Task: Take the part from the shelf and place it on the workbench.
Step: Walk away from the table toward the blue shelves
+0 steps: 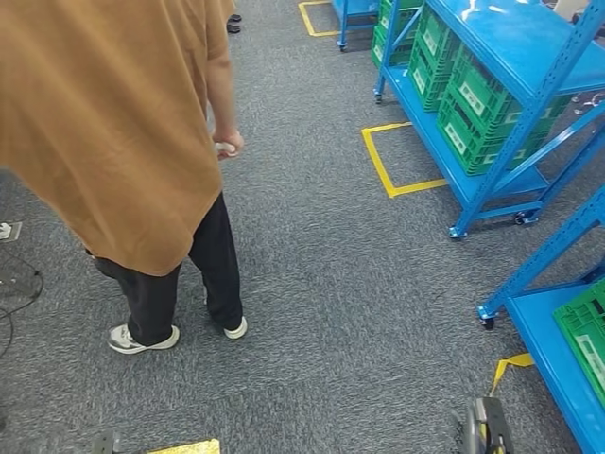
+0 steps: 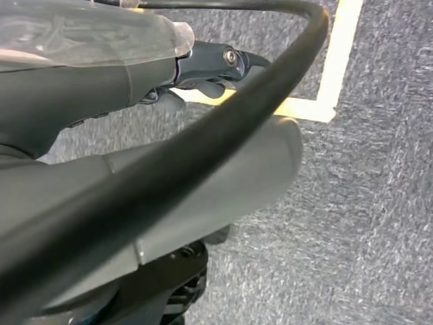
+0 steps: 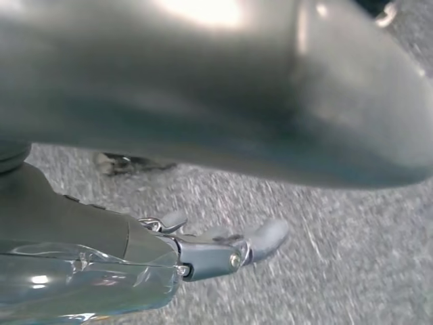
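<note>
Grey ribbed cover and a thick thumb crowd your left wrist view, where the left hand (image 2: 204,74) hangs over carpet; its dark fingers (image 2: 224,61) reach straight out with nothing in them, a black cable (image 2: 286,74) arcing across in front. Your right hand (image 3: 204,250) hangs over carpet too, its pale fingers (image 3: 265,237) extended and apart, holding nothing. Both arms point down toward the floor.

You cannot make out the part itself. What you can see in the head view is the blue shelf (image 1: 499,57) at the upper right of the frame, well away from both hands, with green crates (image 1: 475,113) stacked on its lower level; their contents are too small to tell. A second blue rack (image 1: 557,350) with another green crate (image 1: 589,331) is cut off at the lower right edge.

A person in a brown shirt (image 1: 107,123) and black trousers fills the upper left of the head view, cut off by the top edge, holding something small and pale in one hand (image 1: 228,144). Yellow floor tape (image 1: 388,175) marks a box beside the shelf.
</note>
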Tool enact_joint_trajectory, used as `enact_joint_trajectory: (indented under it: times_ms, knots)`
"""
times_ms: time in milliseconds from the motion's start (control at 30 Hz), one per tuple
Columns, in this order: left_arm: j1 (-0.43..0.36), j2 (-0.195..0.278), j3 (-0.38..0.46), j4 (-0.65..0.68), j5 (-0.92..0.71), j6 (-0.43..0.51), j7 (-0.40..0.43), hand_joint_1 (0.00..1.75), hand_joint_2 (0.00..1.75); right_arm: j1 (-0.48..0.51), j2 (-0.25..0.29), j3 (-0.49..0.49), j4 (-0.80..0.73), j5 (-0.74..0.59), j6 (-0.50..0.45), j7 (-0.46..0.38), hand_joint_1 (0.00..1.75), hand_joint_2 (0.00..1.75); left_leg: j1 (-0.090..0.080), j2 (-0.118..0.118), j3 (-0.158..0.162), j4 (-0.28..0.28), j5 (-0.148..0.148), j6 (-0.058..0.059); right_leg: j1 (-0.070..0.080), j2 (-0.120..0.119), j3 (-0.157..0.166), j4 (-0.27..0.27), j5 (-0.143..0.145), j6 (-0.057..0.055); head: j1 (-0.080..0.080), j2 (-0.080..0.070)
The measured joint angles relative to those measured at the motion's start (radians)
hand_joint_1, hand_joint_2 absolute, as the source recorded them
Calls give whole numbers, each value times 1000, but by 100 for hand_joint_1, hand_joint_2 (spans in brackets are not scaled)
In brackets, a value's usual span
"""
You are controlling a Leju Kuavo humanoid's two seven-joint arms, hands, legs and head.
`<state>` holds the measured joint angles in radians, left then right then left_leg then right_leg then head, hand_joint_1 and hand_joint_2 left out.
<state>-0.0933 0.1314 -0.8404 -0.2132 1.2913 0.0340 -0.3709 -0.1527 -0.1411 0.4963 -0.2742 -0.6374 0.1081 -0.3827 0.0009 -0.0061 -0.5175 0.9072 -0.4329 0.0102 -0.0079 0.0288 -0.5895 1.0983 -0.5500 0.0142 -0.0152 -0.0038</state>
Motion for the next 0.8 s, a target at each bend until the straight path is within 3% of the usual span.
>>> enact_joint_trajectory:
  times_ms: [67, 100, 133, 200, 267, 300, 400, 467, 533, 567, 600, 633, 667, 733, 800]
  knots:
    - [1, 0, 0, 0, 0, 0, 0, 0, 0, 2, 0, 0, 2, -2, -1, 3, 0, 0, -1, 17, -2, 1, 0, 2, -3, -13, -53, 130, -57, 7, 10, 0]
    - [1, -1, 0, 0, 0, 0, -1, 0, 0, 4, 0, 0, 4, -3, -2, 4, 0, 0, -1, 25, -2, 1, -1, 2, -5, -17, -61, 157, -62, 11, 13, 0]
    - [1, -2, 0, 0, 0, 0, -2, 0, 0, 6, -1, 0, 5, -4, -3, 7, 0, 0, -1, 32, -2, 3, -1, 1, -8, -20, -51, 144, -47, 15, 17, 0]
    - [1, -5, 0, 0, 1, -1, -3, 0, 0, 7, -3, 0, 6, -6, -5, 12, 0, 0, 0, 45, -2, 9, -5, -4, -13, -40, 21, 12, 18, 20, 26, 0]
    - [0, -7, 0, 0, 2, -1, -5, 0, 0, 5, -4, 0, 6, -8, -5, 16, 0, 0, -3, 56, -4, 22, -11, -15, -11, -67, 80, -109, 55, 16, 36, 0]
    - [0, -7, 0, 0, 3, -1, -6, 0, 0, 5, -4, 0, 7, -8, -6, 18, 0, 0, -5, 62, -6, 27, -12, -20, -8, -73, 88, -131, 57, 11, 35, 0]
    - [-1, -8, 0, 0, 3, -1, -6, 0, 0, 9, -4, 0, 10, -11, -7, 20, 0, 0, -3, 70, -8, 38, -19, -32, -4, -57, 87, -135, 62, -11, 23, 0]
    - [-1, -9, 0, 0, 4, -1, -7, 0, 0, 7, -4, 0, 11, -11, -8, 20, 0, 0, 1, 46, -33, 99, -64, -43, -5, -46, 88, -137, 70, -24, 16, 0]
    - [0, -10, 0, 0, 4, -1, -8, 0, 0, 5, -4, -1, 11, -12, -8, 21, 0, 0, 4, 22, -96, 237, -137, -49, -4, -33, 82, -137, 76, -32, 4, 0]
    - [1, -10, 0, 0, 4, -1, -8, 0, 0, 6, -4, -1, 12, -13, -10, 22, 0, 0, 4, 19, -127, 304, -162, -49, -3, -26, 79, -137, 78, -34, -1, 0]
    - [2, -10, 0, 0, 4, -1, -8, 0, 0, 7, -4, -1, 13, -14, -11, 24, 0, 0, 5, 17, -146, 344, -169, -48, -2, -18, 78, -137, 79, -35, -5, 0]
    - [2, -10, 0, 0, 4, -1, -8, 0, 0, 9, -4, -1, 13, -14, -12, 26, 0, 0, 5, 15, -147, 343, -155, -45, -1, -10, 77, -137, 80, -36, -8, 0]
    - [3, -10, 0, 0, 4, -1, -8, 0, 0, 10, -4, -1, 14, -14, -13, 28, 0, 0, 5, 12, -127, 301, -124, -41, -1, -1, 78, -137, 80, -35, -11, 0]
    - [2, -9, 0, 0, 5, -1, -9, 0, 0, 11, -4, -1, 14, -14, -13, 29, 0, 0, 4, -14, -58, 152, -51, -29, 0, 16, 79, -136, 81, -32, -17, 0]
    - [1, -7, 0, 0, 8, 0, -9, 0, 0, 12, -4, -1, 14, -15, -13, 30, 0, 0, 3, -41, -14, 49, -19, -22, -1, 31, 73, -135, 83, -25, -20, 0]
